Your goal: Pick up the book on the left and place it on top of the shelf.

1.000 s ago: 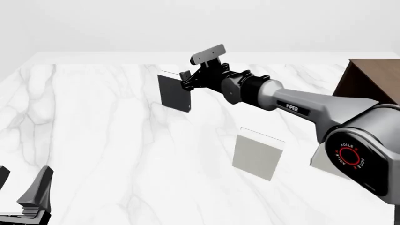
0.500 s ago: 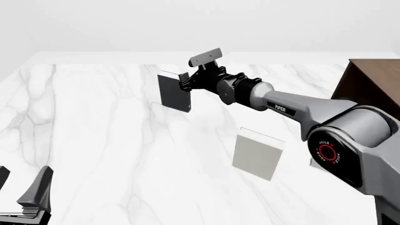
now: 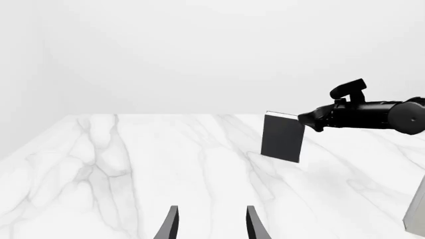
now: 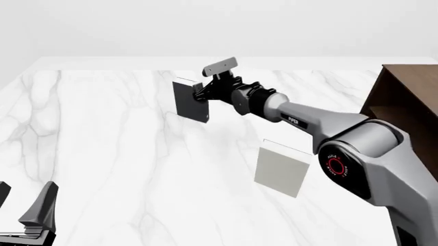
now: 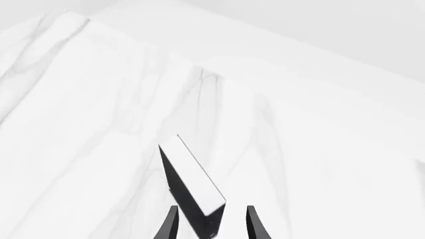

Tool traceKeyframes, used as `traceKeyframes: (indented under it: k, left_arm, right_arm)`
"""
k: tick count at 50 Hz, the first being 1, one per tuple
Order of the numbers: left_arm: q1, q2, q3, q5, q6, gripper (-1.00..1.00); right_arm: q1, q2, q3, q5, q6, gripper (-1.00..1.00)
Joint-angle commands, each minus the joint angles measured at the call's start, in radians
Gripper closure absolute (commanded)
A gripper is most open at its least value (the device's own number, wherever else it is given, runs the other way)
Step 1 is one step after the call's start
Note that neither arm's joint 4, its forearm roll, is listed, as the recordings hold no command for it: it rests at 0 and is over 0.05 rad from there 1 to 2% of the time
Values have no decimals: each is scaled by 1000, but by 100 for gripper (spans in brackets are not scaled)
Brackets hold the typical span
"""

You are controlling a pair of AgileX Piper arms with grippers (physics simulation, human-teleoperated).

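White marble table (image 4: 102,154) under a plain pale backdrop. Right gripper (image 4: 200,91) reaching toward 11 o'clock, fingers (image 5: 171,224) spread, straddling the near upper corner of the book (image 4: 191,100) without visibly pinching it. Compared with a second ago, nearer the book's top edge now, forearm stretched further out and elbow swung lower and leftward; book unmoved. Dark book standing upright near table centre, long axis vertical, white page edge facing up, broad dark cover turned toward 7 o'clock. Light grey book (image 4: 282,168) upright at 5 o'clock from it, well apart. Shelf (image 4: 403,95) at far 3 o'clock. Left gripper (image 3: 211,226) low at 7 o'clock, fingers parted, holding nothing.
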Motion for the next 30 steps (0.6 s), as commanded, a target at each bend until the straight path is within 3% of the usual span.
traceKeyframes:
  k: [1, 30]
  left_arm:
    - [0, 0, 0, 0, 0, -100]
    - [0, 0, 0, 0, 0, -100]
  right_arm:
    - [3, 48, -54, 23, 4, -100]
    - [9, 154, -135, 37, 35, -100]
